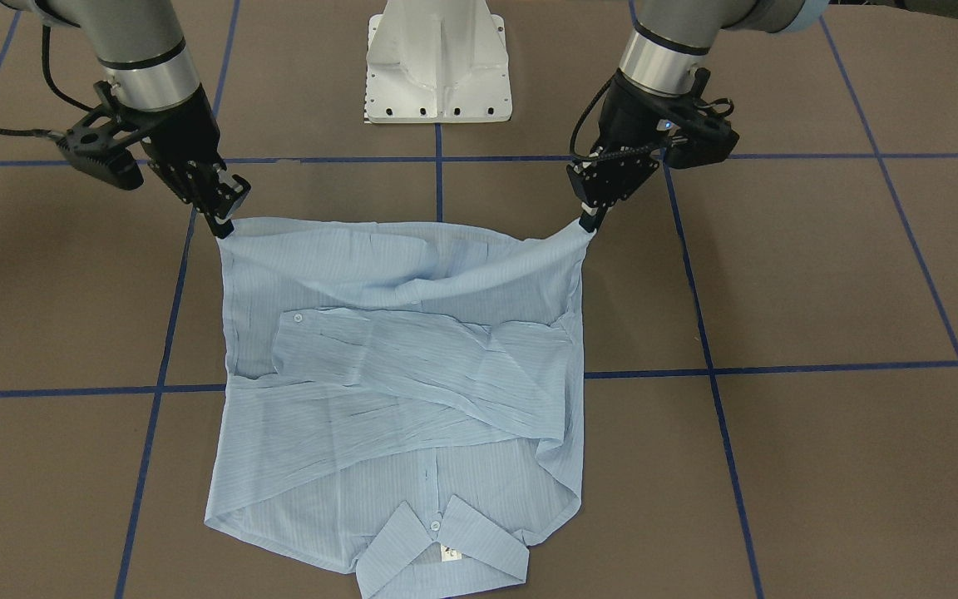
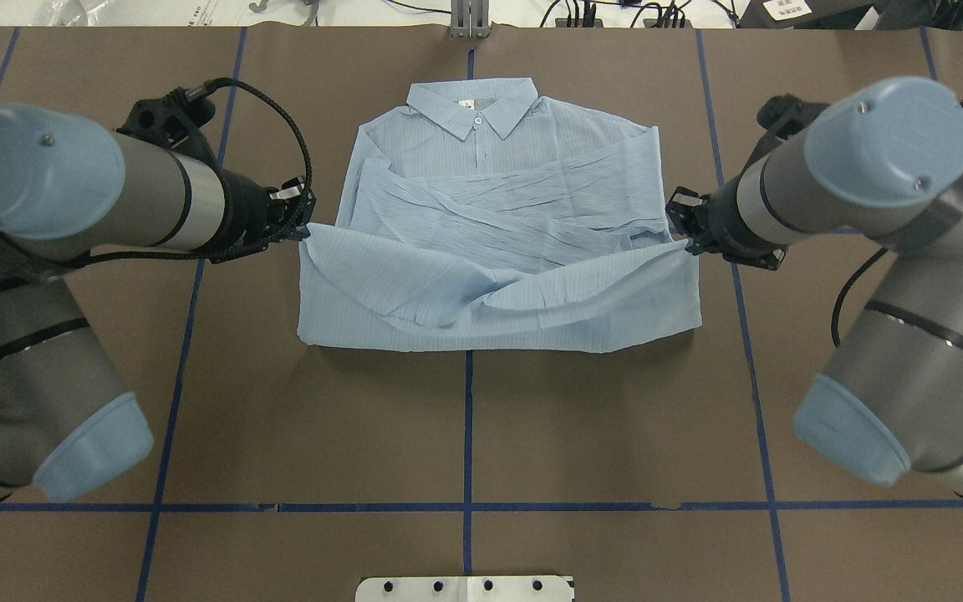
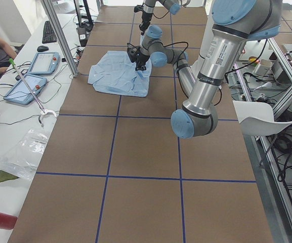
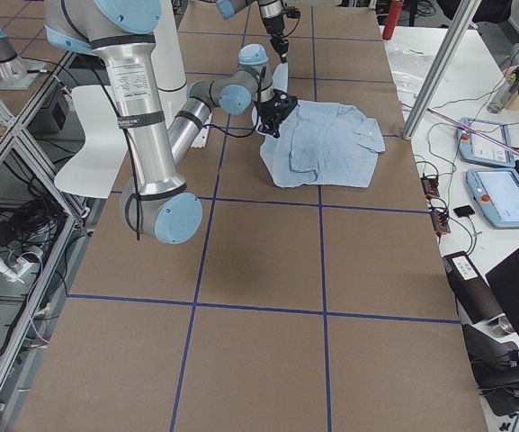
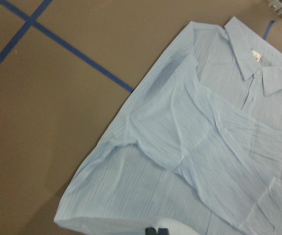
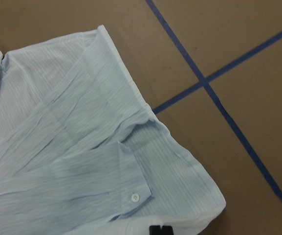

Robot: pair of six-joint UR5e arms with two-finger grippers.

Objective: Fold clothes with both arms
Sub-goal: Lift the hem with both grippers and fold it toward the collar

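Collar nearest, pedestal base beyond shirt

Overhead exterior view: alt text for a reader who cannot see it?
The left end effector and right end effector each pinch a hem corner of the shirt, holding it over the crossed sleeves; its collar lies far on the table.

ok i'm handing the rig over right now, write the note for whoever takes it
Left end effector: shut on one hem corner of the shirt, corner lifted.
Right end effector: shut on the other hem corner, also lifted.
Shirt: button side up, collar lying flat.
Done: both sleeves folded across the chest.
Left: carry the hem over towards the collar, release, probably smooth it out.
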